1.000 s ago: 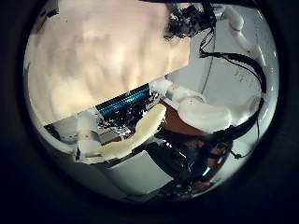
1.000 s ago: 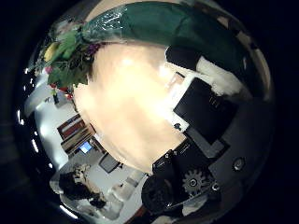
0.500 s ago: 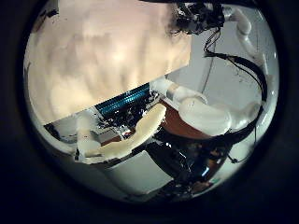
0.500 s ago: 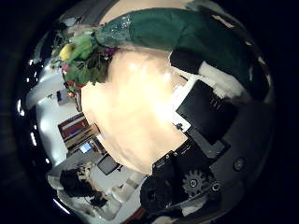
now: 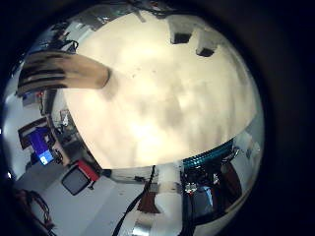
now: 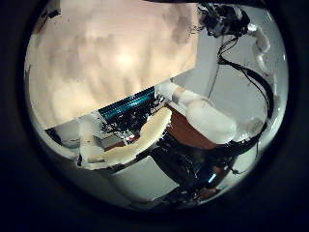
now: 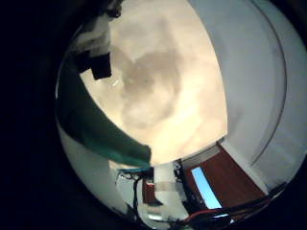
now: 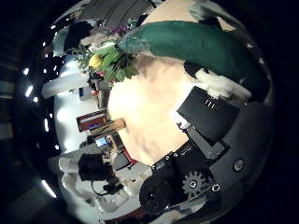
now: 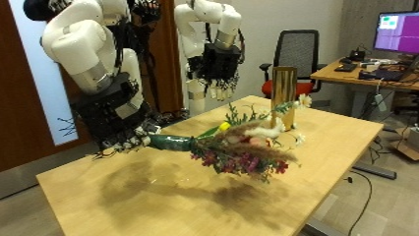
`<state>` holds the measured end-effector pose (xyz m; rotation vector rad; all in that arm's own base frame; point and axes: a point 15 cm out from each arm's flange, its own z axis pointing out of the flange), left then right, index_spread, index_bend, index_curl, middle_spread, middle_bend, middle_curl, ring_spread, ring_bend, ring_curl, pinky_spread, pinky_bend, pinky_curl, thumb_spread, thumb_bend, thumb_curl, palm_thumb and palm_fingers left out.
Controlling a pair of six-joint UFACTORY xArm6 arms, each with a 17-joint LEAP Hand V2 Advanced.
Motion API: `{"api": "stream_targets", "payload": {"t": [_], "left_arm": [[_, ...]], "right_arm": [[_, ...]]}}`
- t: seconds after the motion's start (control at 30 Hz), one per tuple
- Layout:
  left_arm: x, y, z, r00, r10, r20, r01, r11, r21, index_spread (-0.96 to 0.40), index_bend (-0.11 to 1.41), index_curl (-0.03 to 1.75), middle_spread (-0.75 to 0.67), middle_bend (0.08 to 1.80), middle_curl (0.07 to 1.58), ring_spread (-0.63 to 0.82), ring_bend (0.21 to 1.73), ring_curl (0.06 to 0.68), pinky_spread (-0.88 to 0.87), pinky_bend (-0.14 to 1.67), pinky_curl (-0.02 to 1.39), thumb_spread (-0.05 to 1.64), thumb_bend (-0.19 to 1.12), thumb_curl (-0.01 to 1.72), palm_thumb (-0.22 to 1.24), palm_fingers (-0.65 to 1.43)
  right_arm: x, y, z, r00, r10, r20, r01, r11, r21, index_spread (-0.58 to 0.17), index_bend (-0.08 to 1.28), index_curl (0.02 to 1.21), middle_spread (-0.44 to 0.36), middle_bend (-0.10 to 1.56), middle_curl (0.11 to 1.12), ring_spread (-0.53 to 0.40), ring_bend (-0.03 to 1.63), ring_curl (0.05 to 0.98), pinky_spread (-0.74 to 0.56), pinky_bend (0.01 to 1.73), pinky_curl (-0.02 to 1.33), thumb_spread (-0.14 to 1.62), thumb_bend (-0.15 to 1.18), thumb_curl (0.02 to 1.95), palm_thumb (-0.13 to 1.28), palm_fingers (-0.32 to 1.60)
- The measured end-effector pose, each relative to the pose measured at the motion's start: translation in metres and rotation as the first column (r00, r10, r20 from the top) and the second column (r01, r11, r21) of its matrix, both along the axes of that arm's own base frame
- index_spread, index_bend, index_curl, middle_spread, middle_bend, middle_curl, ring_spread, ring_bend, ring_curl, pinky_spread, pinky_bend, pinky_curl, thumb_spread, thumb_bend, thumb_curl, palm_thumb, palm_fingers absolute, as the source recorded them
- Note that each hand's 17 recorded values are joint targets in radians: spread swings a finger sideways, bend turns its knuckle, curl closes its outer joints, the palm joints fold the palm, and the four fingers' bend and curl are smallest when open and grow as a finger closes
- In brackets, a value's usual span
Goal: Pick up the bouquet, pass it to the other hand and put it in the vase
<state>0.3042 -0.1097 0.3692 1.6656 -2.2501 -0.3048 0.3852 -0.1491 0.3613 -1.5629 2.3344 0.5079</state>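
The nearer, lower right hand (image 9: 131, 131) was seen low over the pale wooden desk (image 9: 118, 197), its black and white fingers curled round the dark green wrapped stem of the bouquet of yellow, purple and green flowers (image 9: 242, 147). The bouquet was held clear above the desk, its long axis roughly level, with the wrapped stem end in the right hand and the flower heads pointed away from it toward the tall, slim golden vase (image 9: 283, 98). In the right thumb side palm view the green wrap (image 8: 187, 42) was seen crossing close to the palm. The vase stood upright on the desk beyond the blooms. The left hand (image 9: 216, 64) was held raised, well above the desk, to the left of the vase, clasping nothing; whether its fingers were straight or curled could not be told
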Motion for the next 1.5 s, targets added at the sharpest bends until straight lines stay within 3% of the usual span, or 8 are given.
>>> {"api": "stream_targets", "payload": {"t": [0.27, 0.43, 0.67, 0.93, 1.07, 1.23, 1.4, 1.5], "left_arm": [[0.001, 0.002, -0.004, 1.0, 0.016, -0.005, -0.016, 1.0, 0.002, -0.08, 0.18, 0.37, 0.06, 0.2, 0.41, 0.16, 0.56, 0.157, 0.18, 0.28, 0.29, 1.0, -0.03, 0.29, 0.25, 0.36], [0.007, 0.01, -0.008, 0.999, 0.046, -0.003, -0.046, 0.999, -0.008, -0.07, 0.17, 0.37, 0.05, 0.2, 0.41, 0.15, 0.57, 0.155, 0.17, 0.29, 0.3, 1.0, -0.03, 0.28, 0.24, 0.37], [0.02, 0.025, 0.0, 0.992, 0.125, 0.0, -0.125, 0.987, -0.102, -0.07, 0.17, 0.37, 0.03, 0.22, 0.42, 0.11, 0.59, 0.155, 0.12, 0.3, 0.3, 1.01, -0.03, 0.28, 0.24, 0.39], [0.036, 0.037, 0.021, 0.977, 0.215, 0.012, -0.203, 0.937, -0.283, -0.06, 0.17, 0.36, -0.01, 0.27, 0.43, 0.07, 0.61, 0.156, 0.08, 0.32, 0.3, 1.02, -0.03, 0.28, 0.21, 0.42], [0.043, 0.038, 0.036, 0.968, 0.251, 0.007, -0.227, 0.887, -0.402, -0.05, 0.17, 0.36, -0.02, 0.28, 0.43, 0.06, 0.63, 0.155, 0.06, 0.34, 0.31, 1.01, -0.03, 0.27, 0.17, 0.43], [0.053, 0.054, 0.055, 0.948, 0.316, 0.027, -0.25, 0.799, -0.546, -0.04, 0.16, 0.35, -0.02, 0.29, 0.44, 0.06, 0.65, 0.158, 0.05, 0.36, 0.31, 0.97, -0.03, 0.27, 0.11, 0.42], [0.065, 0.07, 0.074, 0.919, 0.392, 0.029, -0.258, 0.659, -0.707, -0.03, 0.18, 0.36, 0.0, 0.29, 0.44, 0.1, 0.65, 0.15, 0.1, 0.33, 0.3, 0.89, -0.03, 0.28, 0.06, 0.36], [0.069, 0.066, 0.08, 0.92, 0.391, -0.019, -0.255, 0.562, -0.787, -0.02, 0.18, 0.36, 0.03, 0.26, 0.43, 0.14, 0.65, 0.15, 0.14, 0.33, 0.3, 0.86, -0.03, 0.29, 0.05, 0.32]], "right_arm": [[-0.015, -0.005, 0.018, 0.998, 0.009, 0.055, -0.012, 0.999, 0.047, -0.288, 1.0, 1.03, -0.15, 1.34, 0.81, -0.201, 1.44, 0.653, -0.21, 1.37, 0.66, 0.39, -0.02, 0.85, 1.2, 1.11], [-0.026, 0.002, 0.034, 0.994, 0.028, 0.109, -0.042, 0.991, 0.13, -0.281, 1.01, 1.02, -0.144, 1.34, 0.81, -0.201, 1.44, 0.659, -0.21, 1.34, 0.69, 0.32, -0.02, 0.87, 1.19, 1.11], [-0.042, 0.012, 0.066, 0.973, 0.046, 0.228, -0.109, 0.956, 0.271, -0.267, 1.02, 1.01, -0.14, 1.35, 0.82, -0.196, 1.44, 0.665, -0.22, 1.29, 0.74, 0.26, -0.02, 0.9, 1.18, 1.1], [-0.06, 0.022, 0.097, 0.921, 0.08, 0.382, -0.242, 0.885, 0.398, -0.254, 1.03, 1.0, -0.139, 1.34, 0.82, -0.19, 1.43, 0.669, -0.23, 1.25, 0.79, 0.21, -0.02, 0.91, 1.18, 1.11], [-0.068, 0.022, 0.102, 0.883, 0.095, 0.459, -0.317, 0.842, 0.437, -0.248, 1.04, 0.99, -0.139, 1.34, 0.82, -0.19, 1.43, 0.671, -0.24, 1.23, 0.82, 0.19, -0.02, 0.91, 1.18, 1.11], [-0.073, 0.026, 0.101, 0.836, 0.113, 0.537, -0.405, 0.788, 0.464, -0.244, 1.05, 0.99, -0.139, 1.34, 0.82, -0.19, 1.43, 0.673, -0.25, 1.19, 0.86, 0.15, -0.02, 0.91, 1.18, 1.11], [-0.076, 0.036, 0.088, 0.787, 0.145, 0.6, -0.488, 0.741, 0.462, -0.24, 1.06, 0.98, -0.139, 1.34, 0.82, -0.189, 1.43, 0.674, -0.26, 1.17, 0.88, 0.13, -0.02, 0.91, 1.18, 1.12], [-0.077, 0.053, 0.076, 0.759, 0.154, 0.633, -0.54, 0.691, 0.479, -0.239, 1.06, 0.98, -0.139, 1.34, 0.82, -0.19, 1.44, 0.675, -0.26, 1.17, 0.89, 0.12, -0.02, 0.91, 1.17, 1.12]]}}
